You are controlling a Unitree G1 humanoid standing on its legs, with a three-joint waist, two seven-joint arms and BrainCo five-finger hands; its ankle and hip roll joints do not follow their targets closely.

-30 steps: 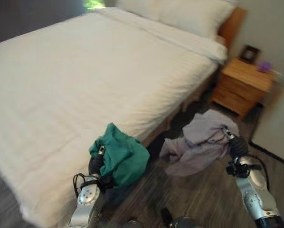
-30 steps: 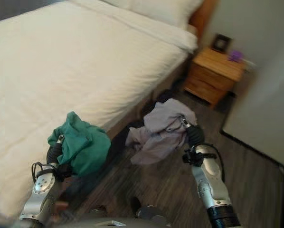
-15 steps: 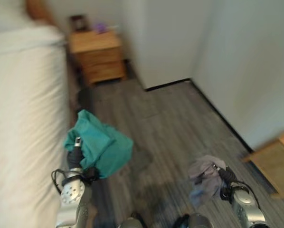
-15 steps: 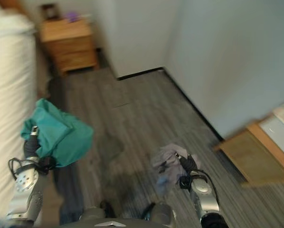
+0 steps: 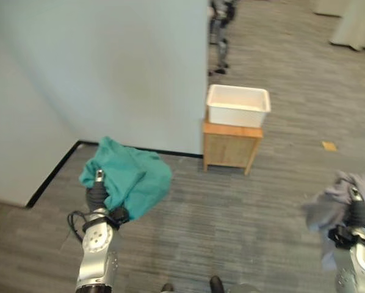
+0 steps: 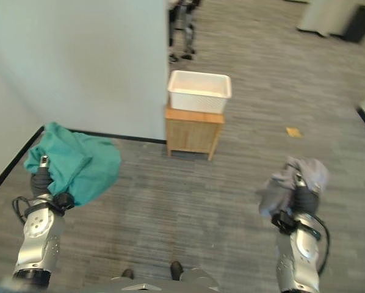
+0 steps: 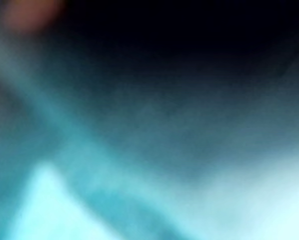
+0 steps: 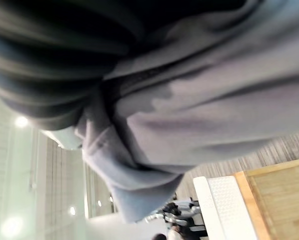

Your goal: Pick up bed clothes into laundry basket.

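The left hand [image 5: 99, 196] is being held up on the robot's left side, and a teal garment [image 5: 129, 176] is hanging over it; the cloth is covering the fingers, so I cannot tell if they are curled round it or spread. In the left wrist view the teal cloth is lying directly before the camera. The right hand [image 6: 303, 199] is raised on the robot's right side and a grey garment [image 6: 292, 178] is draped over its top, with folds falling toward the left of it. The fingers of this hand are also hidden under the cloth, so their state cannot be told. The right wrist view is showing the grey fabric bunched very close to the camera. Ahead of the robot, a white laundry basket [image 5: 238, 105] is standing on a small wooden cabinet [image 5: 230, 146], which is placed against the corner of a pale wall [image 5: 103, 67]. Both garments are well apart from the basket. The floor [image 5: 243, 213] is covered with grey striped carpet, and another robot's legs [image 5: 220, 30] are standing beyond the wall corner.
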